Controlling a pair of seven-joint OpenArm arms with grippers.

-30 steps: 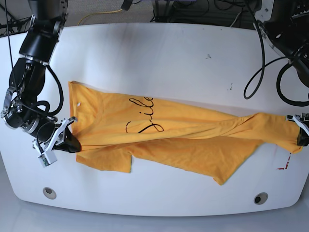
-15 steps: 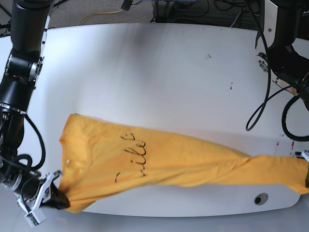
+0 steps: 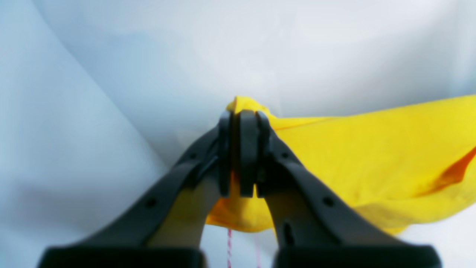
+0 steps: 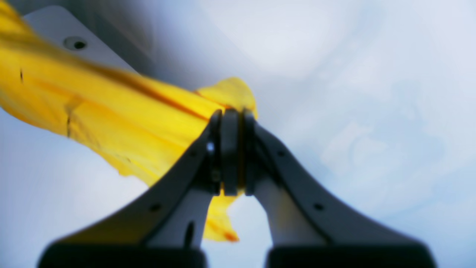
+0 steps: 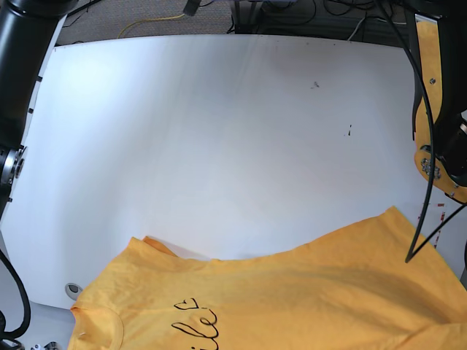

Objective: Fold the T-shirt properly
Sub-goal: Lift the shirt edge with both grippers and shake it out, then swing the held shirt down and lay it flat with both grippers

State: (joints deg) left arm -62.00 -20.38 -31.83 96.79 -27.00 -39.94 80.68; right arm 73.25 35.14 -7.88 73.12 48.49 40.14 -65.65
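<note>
T-shirt (image 5: 306, 284) spread over table (image 5: 219, 131) near edge; left end effector (image 3: 241, 156) clamped on T-shirt; right end effector (image 4: 230, 152) likewise

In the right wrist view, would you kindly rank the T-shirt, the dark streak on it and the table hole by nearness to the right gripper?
1. T-shirt: pinched in the right gripper, trailing left.
2. Dark streak: on the cloth, farther left.
3. Table hole: upper left, behind the cloth.

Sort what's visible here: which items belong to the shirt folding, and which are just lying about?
Job:
- large orange-yellow cotton T-shirt with black script
- left gripper, clamping it
- right gripper, clamping it

Lying about:
- white table
- yellow cable behind the table
</note>
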